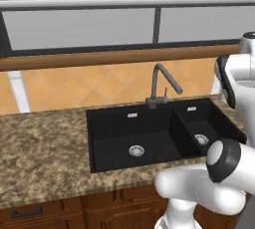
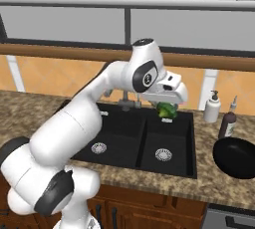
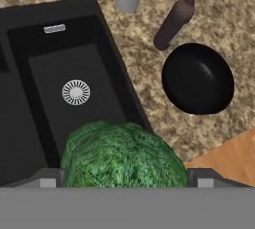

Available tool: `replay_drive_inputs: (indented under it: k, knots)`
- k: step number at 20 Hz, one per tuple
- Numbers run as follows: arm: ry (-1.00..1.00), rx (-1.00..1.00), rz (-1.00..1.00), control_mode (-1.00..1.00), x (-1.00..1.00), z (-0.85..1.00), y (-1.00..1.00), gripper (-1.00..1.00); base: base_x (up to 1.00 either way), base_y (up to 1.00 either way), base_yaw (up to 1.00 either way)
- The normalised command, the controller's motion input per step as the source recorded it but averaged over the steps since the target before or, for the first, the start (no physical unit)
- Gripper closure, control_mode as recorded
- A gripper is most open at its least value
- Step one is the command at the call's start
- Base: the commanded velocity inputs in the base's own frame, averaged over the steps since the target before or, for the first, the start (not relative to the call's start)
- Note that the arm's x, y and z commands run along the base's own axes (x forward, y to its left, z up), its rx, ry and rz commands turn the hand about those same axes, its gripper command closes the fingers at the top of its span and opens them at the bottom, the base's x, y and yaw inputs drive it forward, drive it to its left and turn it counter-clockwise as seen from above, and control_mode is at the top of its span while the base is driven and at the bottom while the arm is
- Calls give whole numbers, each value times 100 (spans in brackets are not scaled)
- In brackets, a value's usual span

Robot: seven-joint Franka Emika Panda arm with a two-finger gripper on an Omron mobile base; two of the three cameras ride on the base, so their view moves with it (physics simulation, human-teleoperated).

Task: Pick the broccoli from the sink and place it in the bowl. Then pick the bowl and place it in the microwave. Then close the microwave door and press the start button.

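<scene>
The small, bumpy bright-green broccoli (image 2: 166, 109) hangs clear above the right-hand basin of the black rectangular double-basin sink (image 2: 185, 138), pinched in the white arm's two-finger gripper (image 2: 167, 107). In the hand view the broccoli (image 3: 123, 157) sits wedged between the two dark finger tips (image 3: 47, 178), which stand wide apart with one pressed against each flank of the lump; its rounded florets face the camera and its longer spread runs across from one finger to the other, though the stem end cannot be made out. Below and beyond it lie the basin's round silver drain (image 3: 75, 92) and the speckled brown granite counter (image 3: 149, 108). The round, shallow, plain black bowl (image 3: 198, 78) rests upright on that counter just to the right of the sink (image 3: 60, 73), well apart from the broccoli. Behind the bowl (image 2: 236, 157) stand a white pump bottle (image 2: 212, 107) and a dark brown bottle (image 2: 227, 123); neither carries any writing that can be read.
</scene>
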Motion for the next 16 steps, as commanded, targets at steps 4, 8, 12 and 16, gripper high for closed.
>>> replay_drive_inputs:
  k: [4,8,12,16]
  knots:
    - [7,4,-9,-100,45,-36,-100,100,0,0,0]
    - [4,11,-6,-100,26,-32,-100,100,0,0,0]
    - [0,16,-1,-100,4,-8,-100,100,0,0,0]
    - [-1,11,-1,-100,2,-12,-100,100,0,0,0]
